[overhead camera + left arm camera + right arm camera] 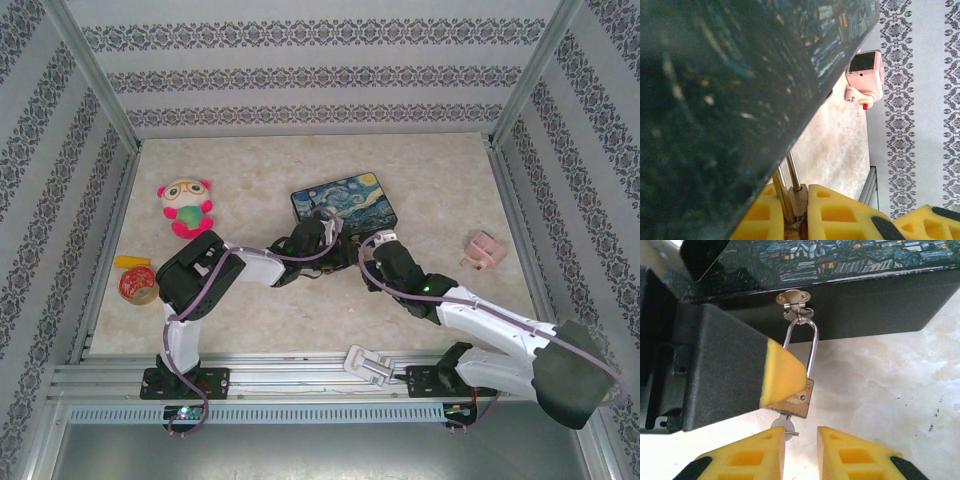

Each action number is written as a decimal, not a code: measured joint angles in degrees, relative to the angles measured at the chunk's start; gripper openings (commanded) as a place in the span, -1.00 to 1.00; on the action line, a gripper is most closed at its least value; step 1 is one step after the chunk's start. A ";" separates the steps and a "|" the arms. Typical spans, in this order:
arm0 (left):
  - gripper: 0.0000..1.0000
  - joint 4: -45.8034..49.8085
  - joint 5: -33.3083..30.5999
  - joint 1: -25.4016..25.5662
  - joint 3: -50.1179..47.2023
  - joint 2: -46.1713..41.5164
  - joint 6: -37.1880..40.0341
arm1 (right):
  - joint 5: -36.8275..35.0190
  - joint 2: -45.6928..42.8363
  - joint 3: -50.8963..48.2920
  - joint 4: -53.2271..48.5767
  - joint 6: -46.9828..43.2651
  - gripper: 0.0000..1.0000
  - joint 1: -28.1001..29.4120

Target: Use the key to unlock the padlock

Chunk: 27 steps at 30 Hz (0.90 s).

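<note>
Fingers (782, 375) of your left gripper (795, 199) squeeze the tiny brass-coloured padlock (801, 399) with the thin silvery loop. It hangs from the little metal clasp (792, 299) on the dark blue painted tin box (865, 305), which sits on the pale marbled tabletop (880, 385) near its middle, a bit closer to the far edge. A small silver key (784, 426) sticks out under the padlock. Your right gripper (801, 435) has its yellow fingers apart, just below the key.
</note>
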<state>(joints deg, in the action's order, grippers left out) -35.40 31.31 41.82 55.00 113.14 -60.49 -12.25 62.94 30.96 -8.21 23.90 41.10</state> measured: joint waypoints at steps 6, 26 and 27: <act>-1.00 -0.17 0.02 0.00 0.00 0.02 -0.35 | -2.99 6.01 4.22 -2.16 -1.84 -0.49 3.13; -1.00 -1.46 -0.85 -0.44 -0.02 0.66 0.31 | -8.92 11.85 8.48 -5.68 -3.15 -0.48 5.66; -1.00 -1.53 -0.85 -0.44 -0.02 0.66 0.11 | -8.90 11.21 7.78 -5.29 -3.30 -0.48 5.66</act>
<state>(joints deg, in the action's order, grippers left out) -36.93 30.46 41.39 54.98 113.80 -60.38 -21.15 74.15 38.74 -13.50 20.60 46.76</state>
